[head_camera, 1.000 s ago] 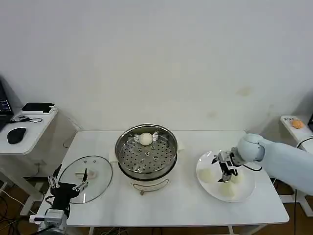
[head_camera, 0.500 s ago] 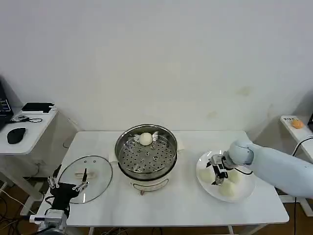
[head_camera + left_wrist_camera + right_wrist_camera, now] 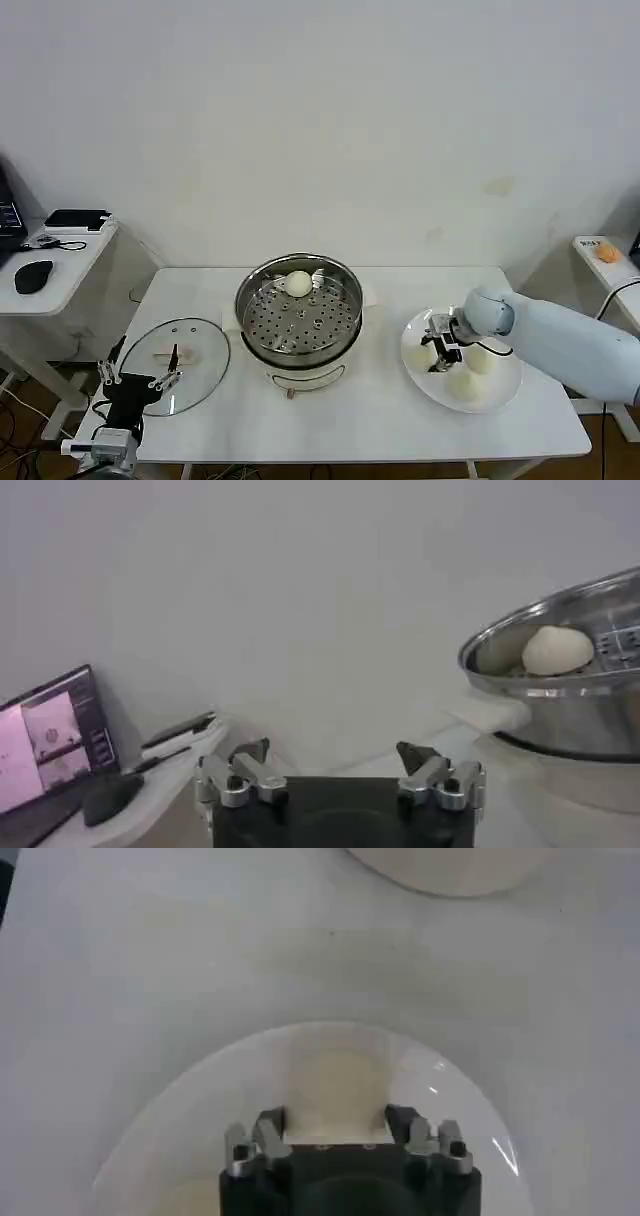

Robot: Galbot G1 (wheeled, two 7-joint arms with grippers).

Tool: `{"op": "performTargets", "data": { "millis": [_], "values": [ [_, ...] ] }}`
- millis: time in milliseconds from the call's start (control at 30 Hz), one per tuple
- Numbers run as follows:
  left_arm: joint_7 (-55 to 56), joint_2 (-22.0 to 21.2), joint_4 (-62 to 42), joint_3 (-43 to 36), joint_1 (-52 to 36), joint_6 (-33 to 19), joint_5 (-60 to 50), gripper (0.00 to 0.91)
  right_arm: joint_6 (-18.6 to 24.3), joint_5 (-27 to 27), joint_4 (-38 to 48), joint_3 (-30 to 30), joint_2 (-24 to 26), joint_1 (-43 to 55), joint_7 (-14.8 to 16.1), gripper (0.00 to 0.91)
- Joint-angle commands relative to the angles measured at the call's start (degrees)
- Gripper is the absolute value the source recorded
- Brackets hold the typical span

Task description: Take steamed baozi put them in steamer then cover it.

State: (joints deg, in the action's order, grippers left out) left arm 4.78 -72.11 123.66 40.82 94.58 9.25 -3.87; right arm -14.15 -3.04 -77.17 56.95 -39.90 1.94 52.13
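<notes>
The pot (image 3: 298, 312) stands uncovered with 1 bun (image 3: 298, 284) at its far rim; bare counter (image 3: 380, 400) separates it from the plate (image 3: 505, 385) and the lid (image 3: 180, 365).

**Three cameras, one table**

The head view looks forward and down from above, taking in the whole table (image 3: 370, 420), the steamer (image 3: 298, 312) at its middle, the plate (image 3: 500, 385) to the right and the wall behind. The left wrist view sits well above the table beside the left gripper (image 3: 340, 770), facing level toward the wall; it shares the steamer (image 3: 560, 695) and its one baozi (image 3: 557, 650) with the head view. The right wrist view looks steeply down, very close over the plate (image 3: 180, 1118), with the right gripper (image 3: 338, 1123) in the foreground.
</notes>
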Motion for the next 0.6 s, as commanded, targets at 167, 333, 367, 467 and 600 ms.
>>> {"op": "performTargets", "data": {
  "millis": [167, 333, 367, 467, 600],
  "values": [
    [0.02, 0.13, 0.14, 0.00, -0.12, 0.00, 0.04, 0.907, 0.61, -0.50, -1.09, 0.76, 1.68, 4.83, 1.88, 0.625],
    [-0.02, 0.39, 0.01, -0.09, -0.34, -0.01, 0.15, 0.907, 0.54, -4.07, -3.27, 4.01, 4.87, 13.09, 1.73, 0.635],
    [-0.01, 0.47, -0.03, -0.11, -0.41, 0.00, 0.16, 0.907, 0.55, -4.63, -3.49, 4.79, 5.03, 15.01, 1.67, 0.635],
    [-0.07, 0.92, 0.17, -0.16, -0.37, 0.15, 0.28, 0.907, 0.37, -7.72, -4.93, 9.39, 5.97, 22.13, 1.27, 0.635],
    [-0.06, 1.80, 0.14, 0.13, -0.41, 0.20, 0.77, 0.907, -1.31, -13.22, -7.51, 15.34, 4.63, 33.20, 0.11, 0.635]
  ]
}}
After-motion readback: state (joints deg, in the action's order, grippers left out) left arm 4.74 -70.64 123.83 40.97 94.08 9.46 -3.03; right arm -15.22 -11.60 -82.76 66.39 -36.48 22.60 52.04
